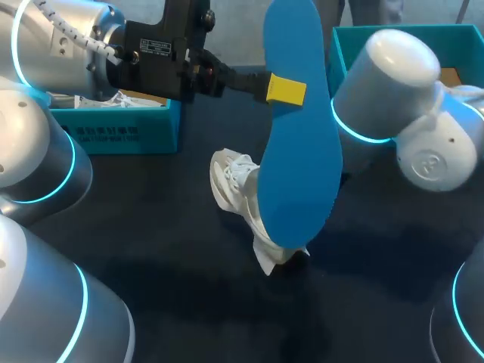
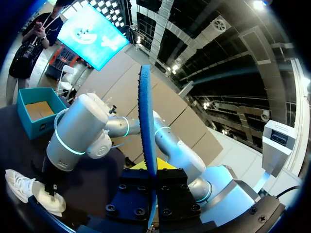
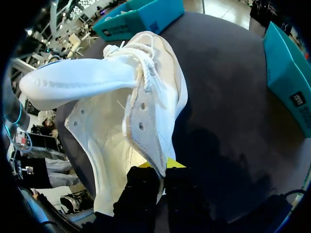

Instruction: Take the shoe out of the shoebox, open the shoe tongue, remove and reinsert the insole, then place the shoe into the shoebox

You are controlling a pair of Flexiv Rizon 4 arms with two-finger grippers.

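**Head view: blue insole (image 1: 299,128) out of the white shoe (image 1: 238,185) and held in the air**

The shoe sits low over the middle of the dark table (image 1: 151,249), outside both teal boxes, partly hidden behind the insole. In the right wrist view the shoe (image 3: 146,97) faces its opening toward the camera. Its tongue (image 3: 77,82) is pulled out and away from the laces, so the bare inside shows. The right gripper (image 3: 158,167) is pinched on the edge of the shoe's side wall, one finger on each face of it.

The insole stands nearly upright. The left gripper (image 1: 283,89) clamps it near its upper half, with a yellow tip flat against the blue face. In the left wrist view the insole (image 2: 147,126) runs edge-on between that gripper's (image 2: 150,167) fingers.

The left teal box (image 1: 121,128) lies at the far left of the table with white shoes in it. The right teal box (image 1: 348,45) stands at the far right, behind the right arm (image 1: 393,83).
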